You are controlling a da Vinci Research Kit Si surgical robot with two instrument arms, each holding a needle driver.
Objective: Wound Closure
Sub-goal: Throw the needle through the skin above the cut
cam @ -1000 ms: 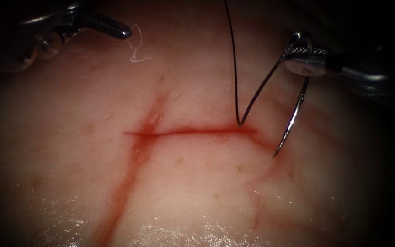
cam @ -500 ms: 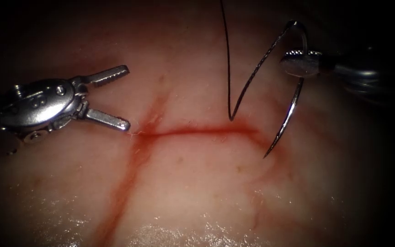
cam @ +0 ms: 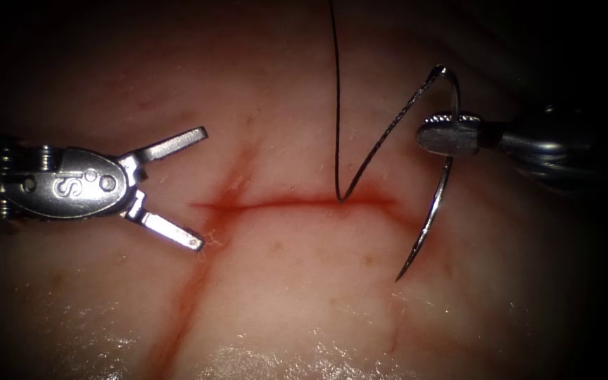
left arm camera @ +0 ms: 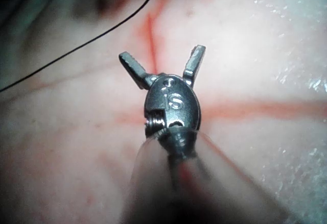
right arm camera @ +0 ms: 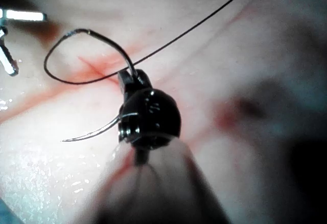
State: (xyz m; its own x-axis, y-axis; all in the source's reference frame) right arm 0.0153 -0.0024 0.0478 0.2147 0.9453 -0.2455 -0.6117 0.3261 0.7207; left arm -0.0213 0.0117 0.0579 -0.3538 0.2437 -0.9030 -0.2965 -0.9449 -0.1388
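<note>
The cut (cam: 297, 203) runs as a red line across the tissue (cam: 304, 302). My left tool (cam: 200, 188) is at the cut's left end with its jaws spread wide, one above and one below the line, holding nothing; it is also seen open from behind (left arm camera: 162, 53). My right tool (cam: 427, 135) is shut on the curved needle (cam: 434, 204) in its upper third, near the thread end. The needle is out of the tissue, its point hanging just beyond and below the cut's right end. The dark thread (cam: 336, 105) drops from the needle's tail to the cut, then rises. The right tool (right arm camera: 129, 78) grips the needle (right arm camera: 92, 133) there too.
A red fluid streak (cam: 202, 281) crosses the cut's left end at a slant and runs toward the front. Fainter red marks (cam: 416, 225) lie around the right end. The tissue's front edge glistens wet (cam: 262, 359). The thread (left arm camera: 76, 50) lies across the tissue beyond the left tool.
The left tool came down from the upper left and opened, its jaws now astride the cut's left end. The right tool shifted left and down with the needle; the thread's bend moved left.
</note>
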